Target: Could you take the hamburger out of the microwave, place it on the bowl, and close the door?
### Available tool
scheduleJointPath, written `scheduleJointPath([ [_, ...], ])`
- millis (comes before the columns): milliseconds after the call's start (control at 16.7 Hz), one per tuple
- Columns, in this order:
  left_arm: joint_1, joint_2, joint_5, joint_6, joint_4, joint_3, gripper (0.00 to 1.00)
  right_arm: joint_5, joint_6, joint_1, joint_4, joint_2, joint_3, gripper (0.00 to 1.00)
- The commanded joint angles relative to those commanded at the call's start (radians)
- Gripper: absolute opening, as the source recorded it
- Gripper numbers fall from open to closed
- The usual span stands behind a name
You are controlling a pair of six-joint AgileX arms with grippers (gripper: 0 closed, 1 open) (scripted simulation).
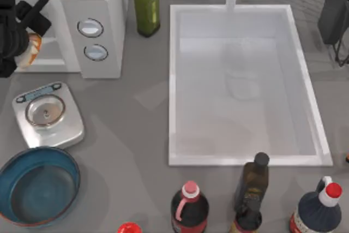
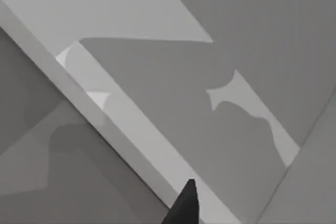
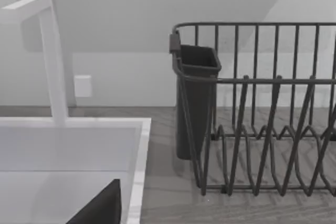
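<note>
The white microwave (image 1: 92,25), with two round dials on its grey panel, stands at the back left with its cavity open toward the left. My left gripper (image 1: 32,17) reaches into that cavity. The hamburger (image 1: 34,48), whitish with orange patches, peeks out right beside the black arm. One dark fingertip (image 2: 184,205) shows in the left wrist view against flat white microwave surfaces. The teal-blue bowl (image 1: 38,186) sits empty at the front left corner. The door is out of view. My right arm (image 1: 334,6) is parked out of the top view.
A silver kitchen scale (image 1: 48,114) lies between microwave and bowl. A green bottle (image 1: 146,5) stands beside the microwave. The white sink (image 1: 174,91) fills the middle right. Dark bottles (image 1: 190,207) line the front edge. A wire dish rack (image 3: 252,108) stands at the back right.
</note>
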Motion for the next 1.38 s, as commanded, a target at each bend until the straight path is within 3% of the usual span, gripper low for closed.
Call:
scheduleJointPath([
  [420,-0.243,0.025,-0.301,-0.822,-0.764,0.19,0.0,0.0,0.0,0.0,0.0,0.0,0.0,1.0],
  [780,-0.43,0.201,-0.464,-1.414,-1.301,0.235,0.0,0.0,0.0,0.0,0.0,0.0,0.0,1.0],
  [1080,-0.529,0.398,-0.509,-1.687,-1.532,0.207,0.0,0.0,0.0,0.0,0.0,0.0,0.0,1.0],
  [1380,-0.546,0.442,-0.512,-1.73,-1.564,0.197,0.0,0.0,0.0,0.0,0.0,0.0,0.0,1.0],
])
